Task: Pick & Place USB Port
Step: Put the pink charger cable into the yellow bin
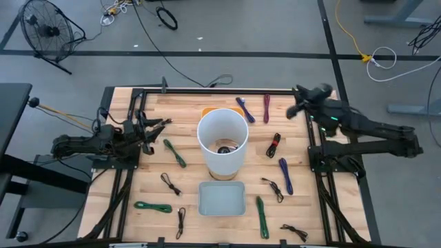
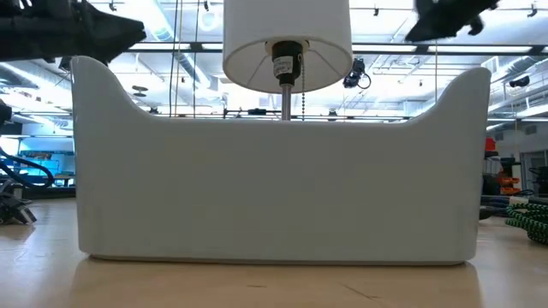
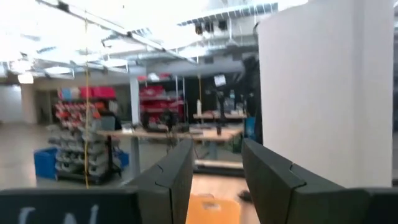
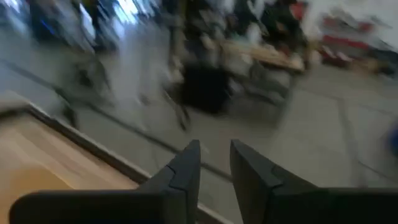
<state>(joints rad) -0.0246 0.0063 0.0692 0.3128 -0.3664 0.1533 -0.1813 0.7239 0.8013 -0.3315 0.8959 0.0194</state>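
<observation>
Several coiled USB cables lie flat on the wooden table: a green one (image 1: 175, 153), a red-black one (image 1: 274, 145), a purple one (image 1: 285, 175) and others, green and black, nearer the front. My left gripper (image 1: 165, 123) (image 3: 216, 155) hovers open over the table's left side, pointing toward the white lampshade (image 1: 222, 138) (image 3: 323, 93), and holds nothing. My right gripper (image 1: 295, 109) (image 4: 215, 152) is raised over the far right corner, its fingers a narrow gap apart and empty. A pale bin (image 1: 221, 198) (image 2: 274, 188) stands near the front.
The tall white lamp (image 2: 287, 43) stands mid-table, between the arms and just behind the bin. An orange flat piece (image 1: 209, 110) (image 3: 211, 208) lies at the far edge behind the lamp. Two more cables, blue-purple (image 1: 246, 109) and magenta (image 1: 267, 107), lie beside it. Black frame rails line the table's sides.
</observation>
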